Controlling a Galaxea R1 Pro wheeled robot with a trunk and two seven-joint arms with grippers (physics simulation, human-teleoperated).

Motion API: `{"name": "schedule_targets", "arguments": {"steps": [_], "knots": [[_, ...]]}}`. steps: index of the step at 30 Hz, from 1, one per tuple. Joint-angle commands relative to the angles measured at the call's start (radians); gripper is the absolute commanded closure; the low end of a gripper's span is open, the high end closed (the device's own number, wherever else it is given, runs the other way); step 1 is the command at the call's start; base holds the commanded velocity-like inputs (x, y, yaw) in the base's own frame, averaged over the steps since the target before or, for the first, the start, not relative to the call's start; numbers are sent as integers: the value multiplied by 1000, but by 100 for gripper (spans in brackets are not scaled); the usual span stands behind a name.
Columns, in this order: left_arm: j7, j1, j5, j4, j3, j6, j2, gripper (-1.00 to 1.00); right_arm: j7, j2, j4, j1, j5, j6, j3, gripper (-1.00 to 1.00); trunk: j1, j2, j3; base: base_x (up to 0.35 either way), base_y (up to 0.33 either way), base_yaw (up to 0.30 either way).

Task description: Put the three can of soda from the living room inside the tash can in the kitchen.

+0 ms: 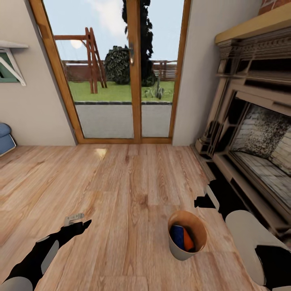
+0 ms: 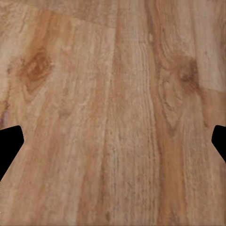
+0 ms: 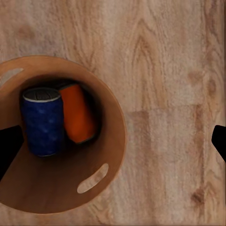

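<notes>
The tash can [image 1: 178, 247], light grey with a brown inner wall, stands on the reddish wood floor of the living room, just right of centre near me. Two cans of soda lie in it: a dark blue one [image 3: 43, 122] and an orange one [image 3: 79, 113], touching side by side, also seen from the head camera as the blue can [image 1: 177, 233] and orange can [image 1: 188, 239]. My right gripper [image 1: 205, 200] hovers open above and just right of the bin [image 3: 61, 188], holding nothing. My left gripper [image 1: 75, 220] is open over bare planks [image 2: 113, 94].
Wood-framed glass doors [image 1: 129, 81] face me across the floor. A brick-and-stone fireplace [image 1: 258, 133] with a raised hearth runs along the right, close to my right arm. A blue sofa edge [image 1: 5, 137] shows at far left. Open floor [image 1: 121, 178] lies ahead.
</notes>
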Motion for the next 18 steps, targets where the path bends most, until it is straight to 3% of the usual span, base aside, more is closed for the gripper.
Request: {"name": "schedule_targets", "arguments": {"steps": [1, 5, 18], "knots": [[0, 0, 0, 0, 0, 0, 0, -100, 0, 0, -35, 22, -1, 0, 0, -100, -4, 7, 3, 0, 0, 0], [1, 0, -1, 3, 0, 0, 0, -100, 0, 1, -121, 82, -2, 0, 1, -100, -19, 35, 16, 0, 0, 0], [1, 0, -1, 5, 0, 0, 0, -100, 1, -1, -151, 111, -2, 0, 0, -100, -69, 126, 56, 0, 0, 0]]}}
